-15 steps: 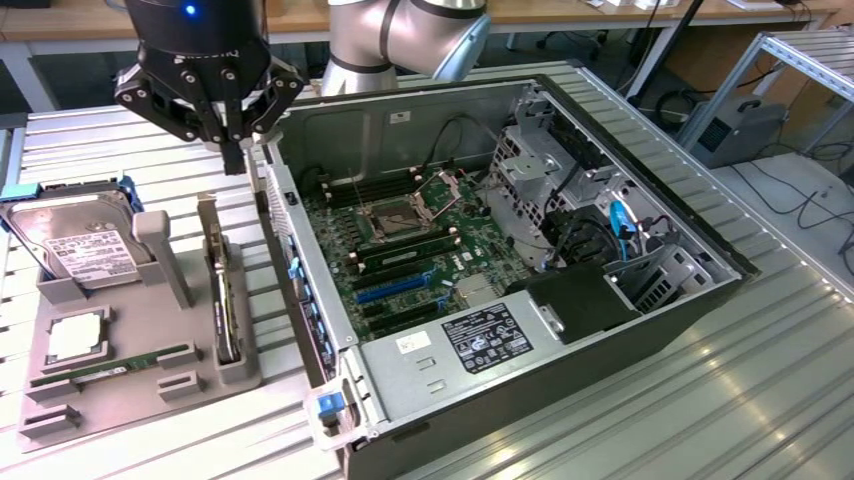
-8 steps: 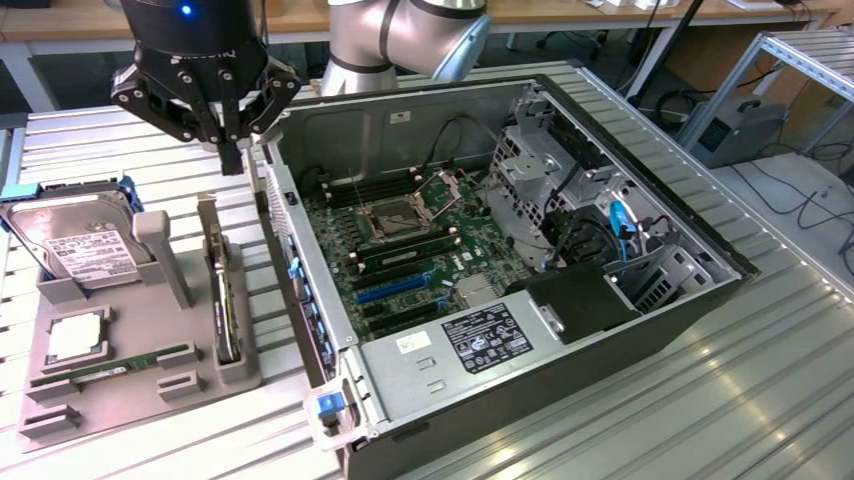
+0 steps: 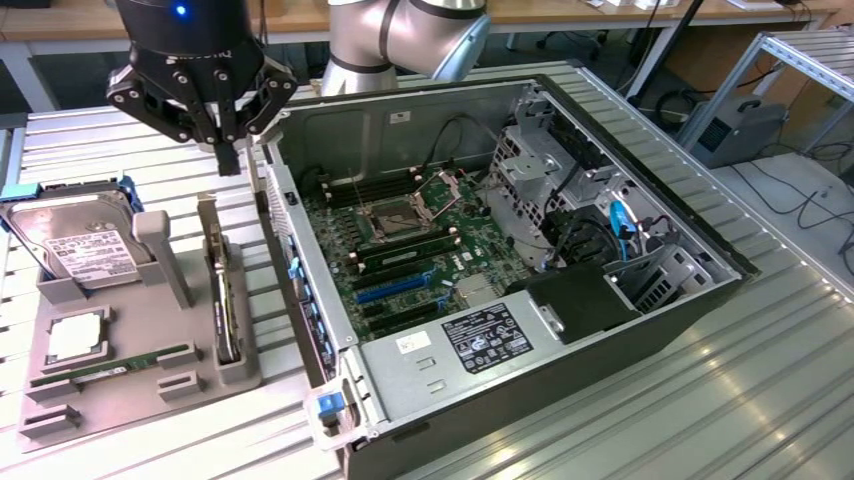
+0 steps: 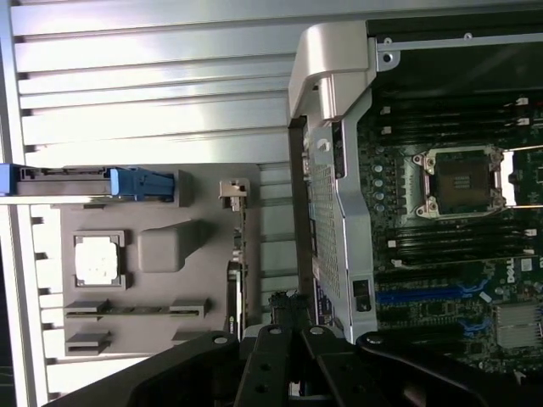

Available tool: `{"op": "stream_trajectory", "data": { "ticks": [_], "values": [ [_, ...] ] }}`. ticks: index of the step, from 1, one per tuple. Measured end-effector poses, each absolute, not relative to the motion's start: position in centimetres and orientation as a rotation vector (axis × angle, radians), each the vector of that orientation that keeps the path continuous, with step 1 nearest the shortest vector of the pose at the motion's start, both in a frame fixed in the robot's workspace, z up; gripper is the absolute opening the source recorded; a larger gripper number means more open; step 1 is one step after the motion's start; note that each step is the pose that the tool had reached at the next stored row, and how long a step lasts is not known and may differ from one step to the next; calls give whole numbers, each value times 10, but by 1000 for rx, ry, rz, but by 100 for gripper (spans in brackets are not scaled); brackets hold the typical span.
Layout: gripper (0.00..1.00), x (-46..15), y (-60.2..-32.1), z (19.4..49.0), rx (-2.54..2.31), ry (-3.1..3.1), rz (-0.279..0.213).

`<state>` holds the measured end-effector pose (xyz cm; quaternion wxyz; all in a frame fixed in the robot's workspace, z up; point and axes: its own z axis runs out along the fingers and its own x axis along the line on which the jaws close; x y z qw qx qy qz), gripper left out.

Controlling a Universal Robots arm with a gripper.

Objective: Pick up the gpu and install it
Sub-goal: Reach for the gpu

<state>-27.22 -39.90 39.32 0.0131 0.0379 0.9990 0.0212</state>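
The gpu (image 3: 222,300) is a thin dark card standing edge-on in a slot of the grey holder tray (image 3: 127,405), its silvery bracket end at the far side. In the wrist view the gpu (image 4: 235,292) runs as a dark strip from its bracket toward my fingers. My gripper (image 3: 230,158) hangs above the table, over the gap between the gpu and the open computer case (image 3: 641,330). Its fingers are shut with nothing between them. In the wrist view the gripper (image 4: 285,309) sits between the tray and the case wall.
On the tray also rest a silver hard drive (image 3: 80,248), a square processor (image 3: 76,336) and a green RAM stick (image 3: 114,368). Inside the case lie the motherboard with its CPU socket (image 3: 398,215) and blue expansion slots (image 3: 394,290). The table is ribbed metal.
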Motion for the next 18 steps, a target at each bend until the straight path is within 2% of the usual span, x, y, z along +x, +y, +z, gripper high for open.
{"op": "stream_trajectory", "data": {
  "ticks": [18],
  "values": [
    [11,-278,-399,393,118,3112,66]
  ]
}}
